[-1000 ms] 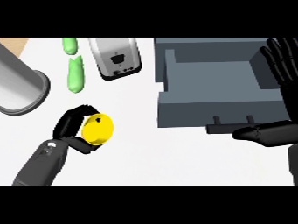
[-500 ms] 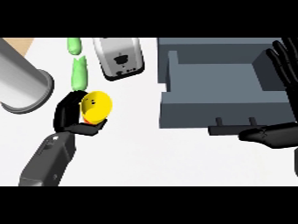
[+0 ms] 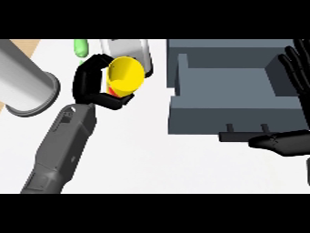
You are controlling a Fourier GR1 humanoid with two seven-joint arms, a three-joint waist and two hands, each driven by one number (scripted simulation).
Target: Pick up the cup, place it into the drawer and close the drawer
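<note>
cup held beside the open drawer

white counter (image 3: 157,164) is seen from above, with a grey open drawer (image 3: 234,91) at the right. the yellow cup (image 3: 126,75) is held tilted, mouth showing, above the counter left of the drawer, with the left hand (image 3: 93,86) curled round it. the right hand (image 3: 305,109) is kept open, fingers straight, by the drawer's right side. a grey cylinder (image 3: 16,79) is seen at the left.

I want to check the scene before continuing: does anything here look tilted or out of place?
Only the yellow cup is tilted: the left hand holds it roughly upright, mouth facing up. The right hand rests open beside the drawer.
</note>
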